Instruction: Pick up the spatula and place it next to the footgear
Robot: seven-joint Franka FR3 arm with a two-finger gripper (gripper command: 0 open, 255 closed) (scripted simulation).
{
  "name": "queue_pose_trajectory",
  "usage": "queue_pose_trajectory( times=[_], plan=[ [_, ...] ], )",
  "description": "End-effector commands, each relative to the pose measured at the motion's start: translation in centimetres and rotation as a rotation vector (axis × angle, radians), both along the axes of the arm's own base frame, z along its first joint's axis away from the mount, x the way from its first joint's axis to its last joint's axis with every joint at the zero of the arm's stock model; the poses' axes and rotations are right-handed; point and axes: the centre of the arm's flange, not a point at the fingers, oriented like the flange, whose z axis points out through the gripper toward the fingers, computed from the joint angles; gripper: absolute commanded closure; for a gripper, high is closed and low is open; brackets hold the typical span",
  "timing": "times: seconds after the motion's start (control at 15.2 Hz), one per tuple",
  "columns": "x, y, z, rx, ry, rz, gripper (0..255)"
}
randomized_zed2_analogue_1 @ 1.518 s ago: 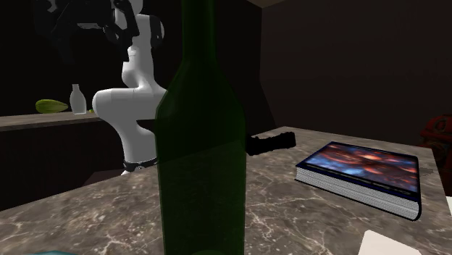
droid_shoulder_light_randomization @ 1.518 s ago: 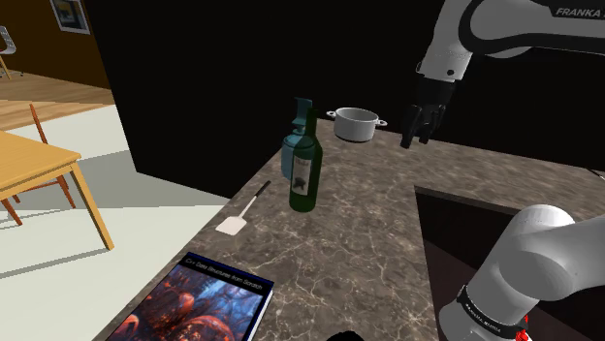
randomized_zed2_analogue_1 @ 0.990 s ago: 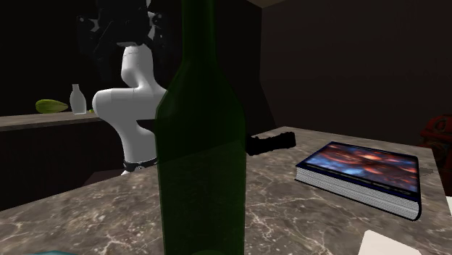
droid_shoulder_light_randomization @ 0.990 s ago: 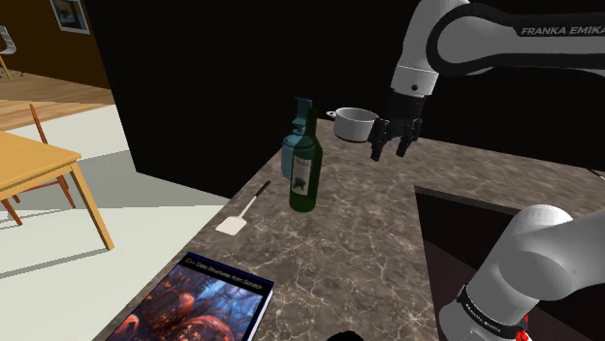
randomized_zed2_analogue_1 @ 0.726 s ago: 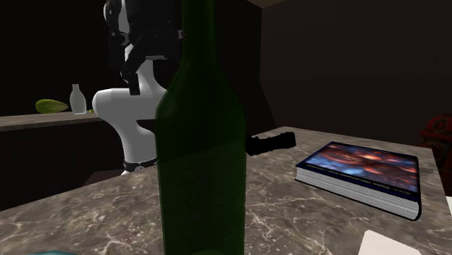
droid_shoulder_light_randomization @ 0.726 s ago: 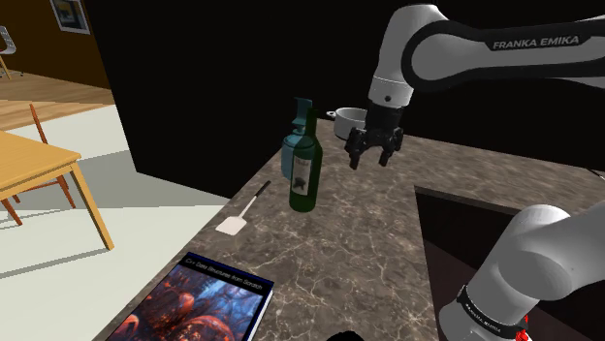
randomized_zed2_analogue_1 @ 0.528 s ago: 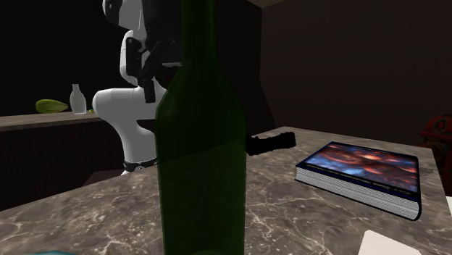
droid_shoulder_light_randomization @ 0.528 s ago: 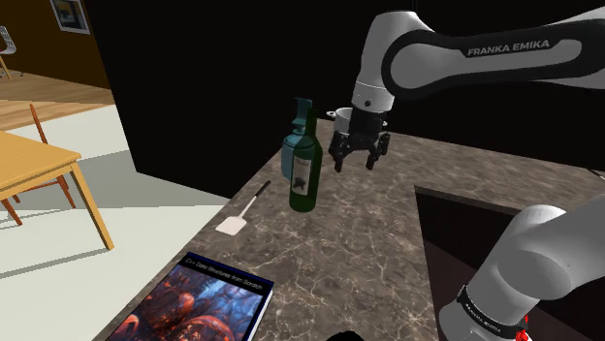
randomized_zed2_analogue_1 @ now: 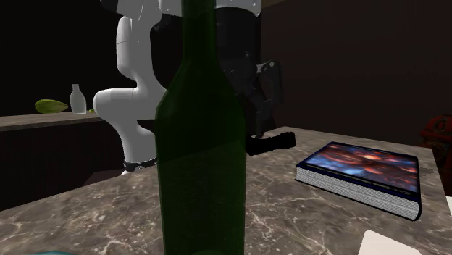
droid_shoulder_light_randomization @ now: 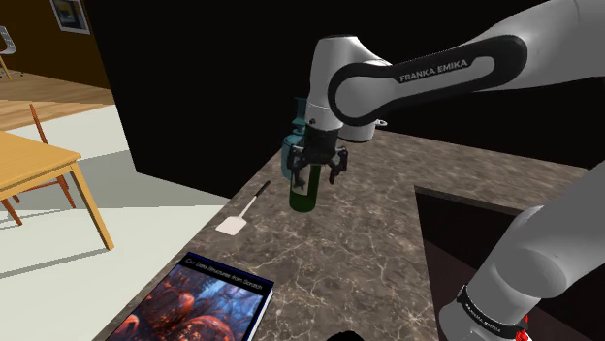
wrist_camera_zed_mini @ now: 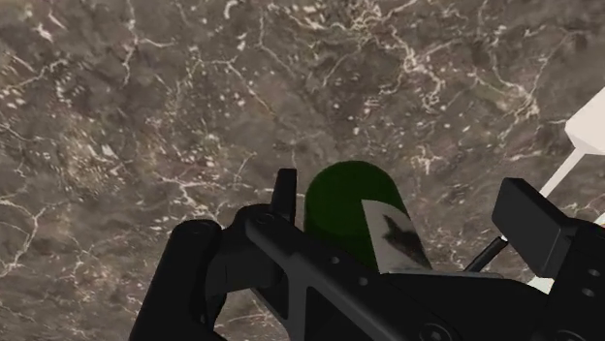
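The spatula [droid_shoulder_light_randomization: 242,208], with a white blade and a thin dark handle, lies flat on the marble counter [droid_shoulder_light_randomization: 368,242] near its edge toward the shoulder view's left. Its blade corner [randomized_zed2_analogue_1: 387,245] shows in the second exterior view, and its blade [wrist_camera_zed_mini: 588,126] in the wrist view. My gripper [droid_shoulder_light_randomization: 316,171] is open and hangs right by a green bottle [droid_shoulder_light_randomization: 304,189], to the right of the spatula. The bottle [wrist_camera_zed_mini: 344,203] shows between my fingers [wrist_camera_zed_mini: 531,225]; I see no contact. The black footgear [randomized_zed2_analogue_1: 271,141] lies on the counter behind the bottle [randomized_zed2_analogue_1: 203,145].
A teal bottle [droid_shoulder_light_randomization: 289,155] stands just behind the green one. A book with a colourful cover [droid_shoulder_light_randomization: 208,305] lies near the counter's front. A dark recess [droid_shoulder_light_randomization: 465,242] opens in the counter beside the stand. A wooden table [droid_shoulder_light_randomization: 39,160] stands on the floor beyond.
The arm has swung from above the pot at the back toward the shoulder view's left and lower, bringing the open gripper to the green bottle. The spatula has not moved.
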Motion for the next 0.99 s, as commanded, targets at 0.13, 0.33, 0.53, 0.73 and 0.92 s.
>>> queue_pose_trajectory(
  times=[0.13,0.33,0.53,0.73,0.92],
  plan=[
    [3.7,2.7,-2.3,-0.009,-0.004,-0.108,0],
    [6.8,4.6,-4.0,-0.018,-0.006,-0.185,0],
    [10.0,6.3,-5.8,-0.026,-0.008,-0.262,0],
    [13.4,7.7,-7.5,-0.035,-0.011,-0.338,0],
    [16.8,8.9,-9.3,-0.043,-0.013,-0.415,0]
  ],
)
